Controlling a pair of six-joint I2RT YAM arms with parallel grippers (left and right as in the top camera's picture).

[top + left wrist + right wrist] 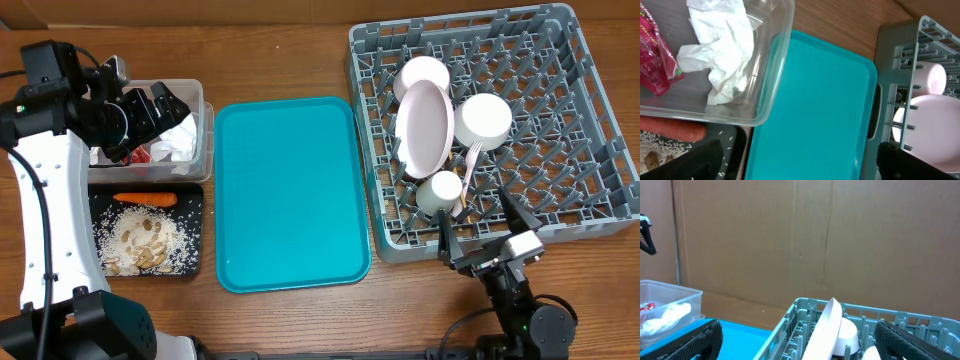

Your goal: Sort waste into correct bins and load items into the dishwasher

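both end effectors stand wide open and empty. the left end effector (172,110) hangs over the clear tub (205,135), which holds the napkins (183,140) and red wrapper (140,155). the carrot (145,199) and food bits (140,245) lie in the black tray (195,205) just beside it. the plate (425,125), bowls (483,118), cup (438,192) and fork (470,165) sit in the dish rack (590,160), and the teal tray (290,190) is bare.

we judge the danger lies in careless retreats. the right end effector (480,228) sits at the rack's near edge, close to the cup and fork, so a swing could knock them or tip the plate, which stands on edge. a low left move could hook the tub's wall and drag it across the surface.
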